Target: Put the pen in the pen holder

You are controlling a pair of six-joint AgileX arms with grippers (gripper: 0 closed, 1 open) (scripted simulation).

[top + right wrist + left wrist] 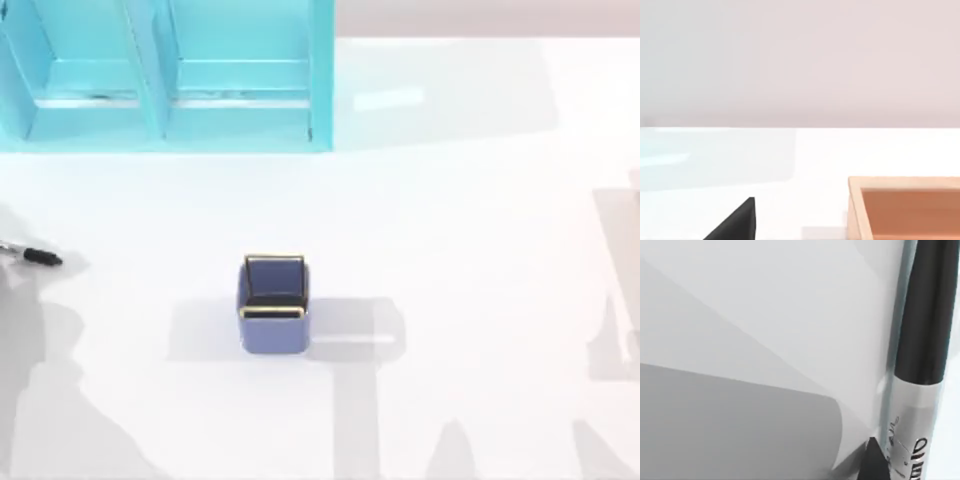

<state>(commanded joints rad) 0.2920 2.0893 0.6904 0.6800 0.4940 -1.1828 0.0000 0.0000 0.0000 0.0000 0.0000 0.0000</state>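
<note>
The pen [36, 257] lies at the far left edge of the table in the top view, black cap pointing right, its grey barrel running off the picture. The left wrist view has it very close, with black cap above the silver barrel [912, 405]. A black part of my left gripper [872, 462] sits right beside the barrel; I cannot tell if it touches. The pen holder [273, 300], a small blue-purple cup with a gold rim, stands upright near the table's middle, well to the right of the pen. A black part of my right gripper [737, 222] hangs low over the white table.
A large turquoise shelf unit [170, 80] fills the back left of the table. In the right wrist view, an open orange-brown box [855, 210] stands on the table beside my right gripper. White tabletop stretches between the pen and the pen holder.
</note>
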